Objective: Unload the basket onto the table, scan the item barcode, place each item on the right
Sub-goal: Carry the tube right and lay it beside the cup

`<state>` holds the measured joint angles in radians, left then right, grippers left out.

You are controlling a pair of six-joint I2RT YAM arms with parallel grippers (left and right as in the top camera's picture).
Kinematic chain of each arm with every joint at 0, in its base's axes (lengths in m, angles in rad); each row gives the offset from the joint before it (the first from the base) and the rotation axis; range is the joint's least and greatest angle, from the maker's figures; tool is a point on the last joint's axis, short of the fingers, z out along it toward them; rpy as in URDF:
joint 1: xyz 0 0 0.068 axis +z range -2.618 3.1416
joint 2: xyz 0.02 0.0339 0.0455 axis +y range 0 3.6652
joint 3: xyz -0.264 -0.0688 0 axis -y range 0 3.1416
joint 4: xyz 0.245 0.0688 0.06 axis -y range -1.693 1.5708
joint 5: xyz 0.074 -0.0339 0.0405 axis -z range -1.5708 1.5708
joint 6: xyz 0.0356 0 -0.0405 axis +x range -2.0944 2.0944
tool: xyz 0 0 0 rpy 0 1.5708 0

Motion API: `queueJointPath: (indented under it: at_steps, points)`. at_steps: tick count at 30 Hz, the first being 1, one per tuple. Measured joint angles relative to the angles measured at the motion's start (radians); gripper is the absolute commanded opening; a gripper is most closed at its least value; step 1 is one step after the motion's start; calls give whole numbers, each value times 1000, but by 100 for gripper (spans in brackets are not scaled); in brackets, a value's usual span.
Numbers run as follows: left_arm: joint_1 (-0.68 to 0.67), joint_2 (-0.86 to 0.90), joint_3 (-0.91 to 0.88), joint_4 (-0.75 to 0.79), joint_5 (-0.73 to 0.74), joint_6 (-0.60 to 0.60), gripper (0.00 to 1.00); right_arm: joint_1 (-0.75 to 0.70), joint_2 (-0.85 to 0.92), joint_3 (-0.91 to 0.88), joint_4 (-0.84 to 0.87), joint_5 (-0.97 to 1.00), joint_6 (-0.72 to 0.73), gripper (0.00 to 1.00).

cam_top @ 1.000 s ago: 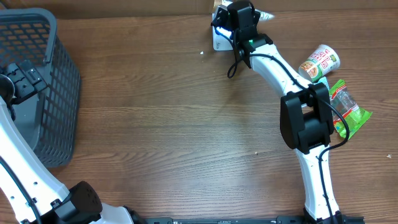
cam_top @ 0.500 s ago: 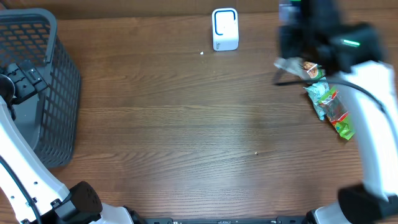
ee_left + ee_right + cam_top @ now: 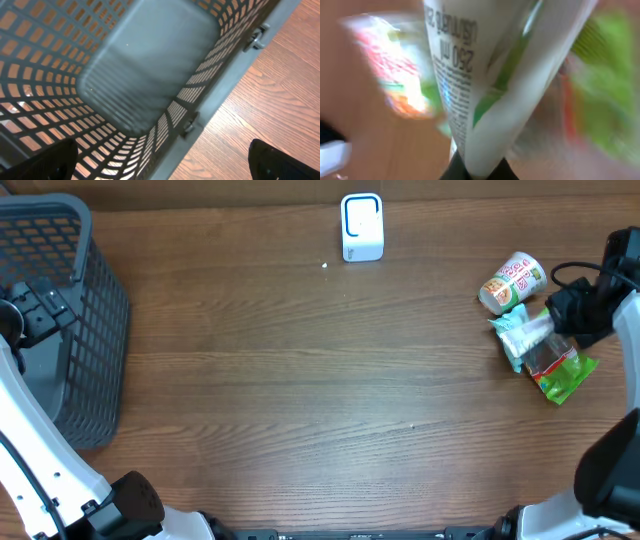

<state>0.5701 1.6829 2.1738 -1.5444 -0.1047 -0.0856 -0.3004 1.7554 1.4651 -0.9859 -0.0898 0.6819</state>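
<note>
- Since a second ago: gone from the far edge by the scanner [image 3: 361, 227], swung out to the right side of the table [image 3: 300, 400] the right gripper [image 3: 548, 328], and with it the white-and-green pack [image 3: 518, 332]; scanner now uncovered from above.
- Same place as a second ago for the left gripper [image 3: 38, 305], over the grey basket [image 3: 90, 330].
- Nearest, along the near edge of the table: the bases of both arms, left one at the lower left corner, right one at the lower right.
- A little farther, on the right: a green snack packet [image 3: 562, 370], flat on the wood, partly under the right gripper and touching the pack.
- Just beyond it: the pack itself, pinched tight between the closed right fingers, held at one end and sticking out to the left of the gripper. From the right wrist, close up and upside down, "250 ml" in black print on the white face, with green stripes beside it; no barcode readable there.
- Whether lifted clear of the table or resting on it: cannot tell.
- Next beyond, touching or almost touching the pack: an instant noodle cup [image 3: 513, 282] on its side, mouth away from the pack, blurred in the wrist view.
- On the left side, mid-depth to far: the basket, mesh walls and a solid floor, nothing visible inside from the left wrist.
- Above it, the left fingers [image 3: 45, 160] spread wide apart, gripping nothing.
- Farthest, at the back edge near the middle: the scanner, a small white box with a blue outline, well apart from the pack.
</note>
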Motion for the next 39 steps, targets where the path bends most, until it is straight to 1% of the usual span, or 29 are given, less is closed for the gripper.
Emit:
queueJointPath:
  at_steps: [1,3,4,6,7,8,9,10,11,14,16,19,21,24,27,30,33,36,39]
  points:
    - [0,0,0,0,0,0,100,1,-3,-42,113,-23,-13,4]
    - [0,0,0,-1,0,0,100,10,-1,-106,237,-55,-30,6]
    - [0,0,0,-1,-1,0,100,15,-1,-130,257,-68,-35,14]
    - [0,0,0,-1,0,0,100,21,0,-162,267,-88,-46,26]
    - [0,0,0,0,-1,0,100,21,0,-163,266,-92,-51,37]
    - [0,0,0,-1,-1,0,100,19,0,-163,272,-107,-62,53]
    - [0,0,0,0,-1,0,100,19,0,-162,275,-121,-76,59]
    - [0,0,0,0,-1,0,100,17,0,-161,277,-145,-104,75]
    - [0,0,0,0,-1,0,100,14,0,-158,273,-202,-159,76]
    - [0,0,0,-1,0,0,100,13,-21,-104,171,-274,-227,82]
    - [0,0,0,-1,-1,0,100,13,-66,-56,87,-298,-269,82]
    - [0,0,0,-1,-1,0,100,13,-173,12,-27,-317,-321,83]
    - [0,0,0,0,0,0,100,13,-245,34,-69,-324,-344,85]
    - [0,0,0,0,-1,0,100,13,-364,41,-141,-330,-377,85]
    - [0,0,0,0,-1,0,100,13,-426,44,-233,-333,-415,84]
    - [0,0,0,0,-1,0,100,15,-442,44,-286,-333,-449,83]
    - [0,0,0,-1,0,0,100,34,-464,44,-289,-374,-494,83]
    - [0,0,0,0,-1,0,100,103,-555,44,-272,-435,-538,84]
    - [0,0,0,0,-1,0,100,147,-618,44,-292,-441,-549,85]
